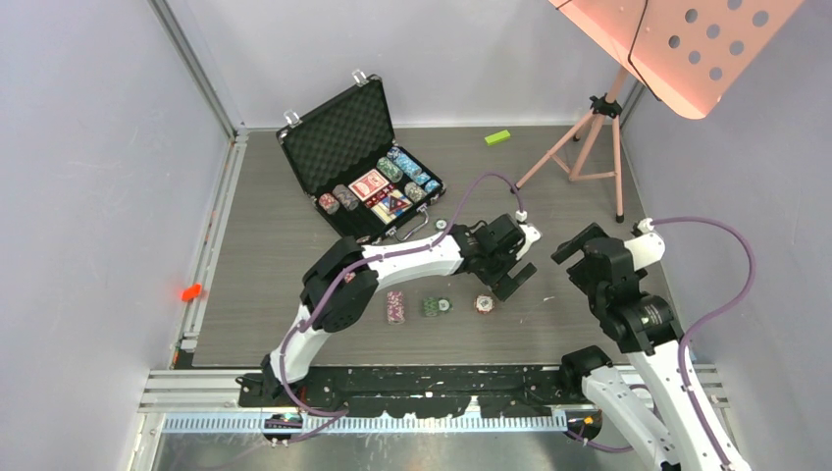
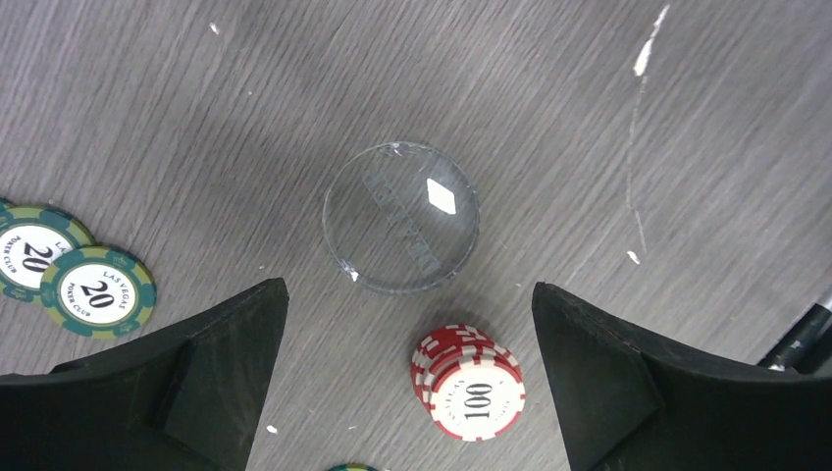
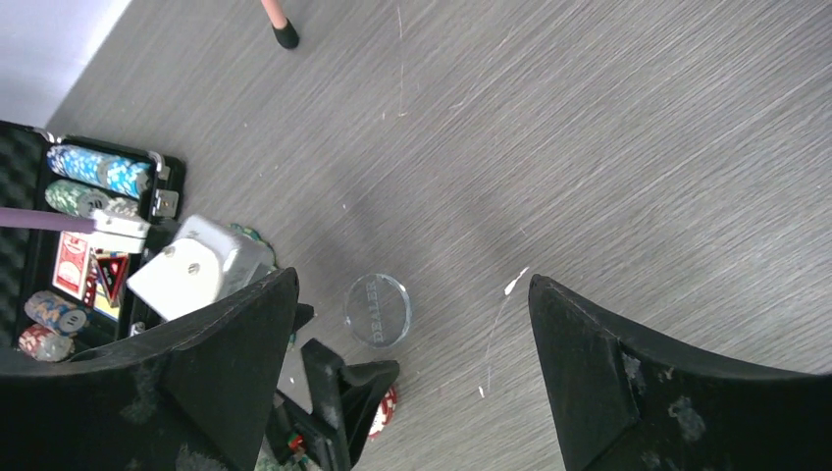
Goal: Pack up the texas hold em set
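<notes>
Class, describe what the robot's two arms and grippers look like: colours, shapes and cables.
The left arm and right arm share white links and bulky black joints. A purple cable loops along each. The left gripper and right gripper each carry two broad black wedge-shaped fingers; the right's are scuffed with pale specks.

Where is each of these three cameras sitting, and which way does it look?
Top external: above, behind, looking down at left arm, right arm, table, open briefcase.
Left wrist: facing down through the open left gripper at the clear disc, red chips.
Right wrist: facing down through the open right gripper.
Both wrist views share the clear disc.
</notes>
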Action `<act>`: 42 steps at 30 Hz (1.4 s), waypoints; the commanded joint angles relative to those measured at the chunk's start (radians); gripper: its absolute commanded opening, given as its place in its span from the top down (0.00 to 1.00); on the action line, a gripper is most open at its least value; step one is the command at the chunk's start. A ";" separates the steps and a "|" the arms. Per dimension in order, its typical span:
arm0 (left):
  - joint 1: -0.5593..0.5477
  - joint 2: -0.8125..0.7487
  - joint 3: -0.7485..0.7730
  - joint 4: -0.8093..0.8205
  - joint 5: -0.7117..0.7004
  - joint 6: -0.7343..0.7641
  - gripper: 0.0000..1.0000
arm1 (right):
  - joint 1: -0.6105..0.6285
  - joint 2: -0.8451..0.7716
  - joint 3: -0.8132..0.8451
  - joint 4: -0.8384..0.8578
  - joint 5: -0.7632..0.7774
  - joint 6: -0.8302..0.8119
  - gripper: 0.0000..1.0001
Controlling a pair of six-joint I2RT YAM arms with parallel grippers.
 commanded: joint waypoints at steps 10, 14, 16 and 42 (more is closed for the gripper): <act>-0.018 0.102 0.134 -0.050 -0.069 -0.001 0.00 | -0.004 -0.174 0.030 -0.035 0.162 0.036 0.07; -0.028 0.138 0.175 -0.088 -0.091 0.006 0.04 | -0.004 -0.169 0.030 -0.035 0.163 0.034 0.07; -0.032 0.149 0.184 -0.093 -0.094 0.010 0.07 | -0.004 -0.156 0.030 -0.036 0.162 0.035 0.08; -0.003 0.054 0.239 -0.122 -0.104 0.038 0.59 | -0.005 -0.159 0.022 -0.024 0.145 0.017 0.09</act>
